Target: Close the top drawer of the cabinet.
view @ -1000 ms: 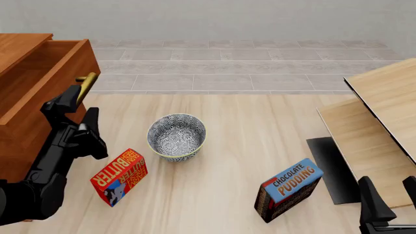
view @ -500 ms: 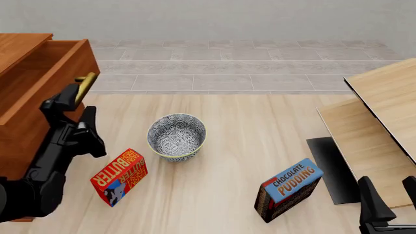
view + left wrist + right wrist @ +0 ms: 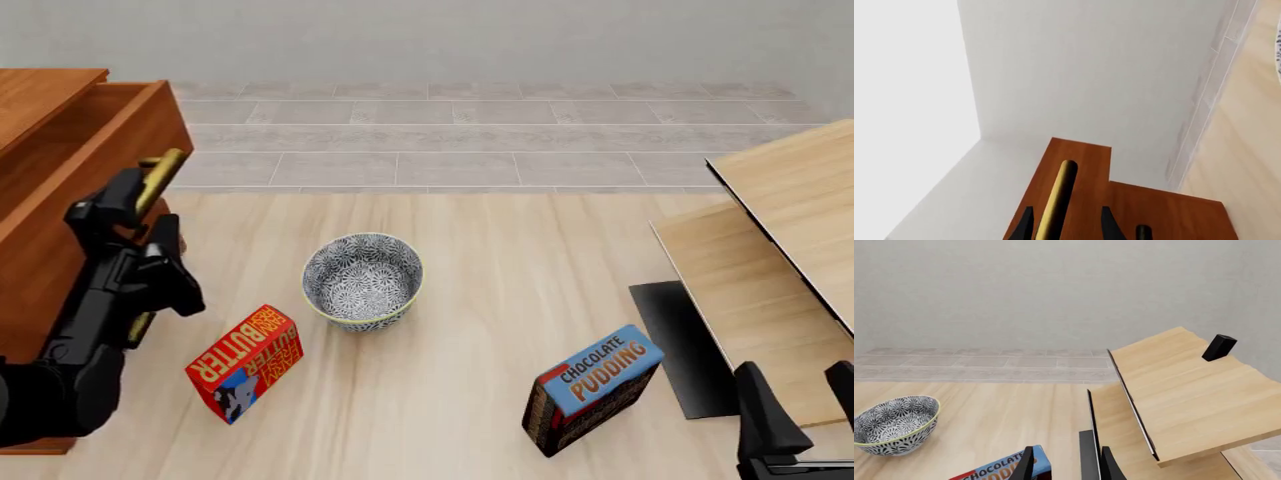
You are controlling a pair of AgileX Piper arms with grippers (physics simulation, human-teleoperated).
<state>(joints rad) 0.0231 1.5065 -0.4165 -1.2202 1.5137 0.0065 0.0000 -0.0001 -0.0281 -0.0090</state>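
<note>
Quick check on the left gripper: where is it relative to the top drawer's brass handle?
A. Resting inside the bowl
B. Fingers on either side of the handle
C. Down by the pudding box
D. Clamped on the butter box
B: in the left wrist view the left gripper has a finger on each side of the handle on the top drawer.

We see a pale light-wood tabletop [image 3: 507,300] carrying everything. Near its middle stands a patterned bowl [image 3: 362,280], upright. Beside it, toward our left, a red butter box [image 3: 246,361] lies tilted on the wood, apart from the bowl. Further right we find a chocolate pudding box [image 3: 591,388], well apart from both. At the left edge the reddish-brown cabinet [image 3: 40,290] rests on the tabletop. On the right sit stacked light-wood boards [image 3: 761,290] over a dark mat [image 3: 674,345].
</note>
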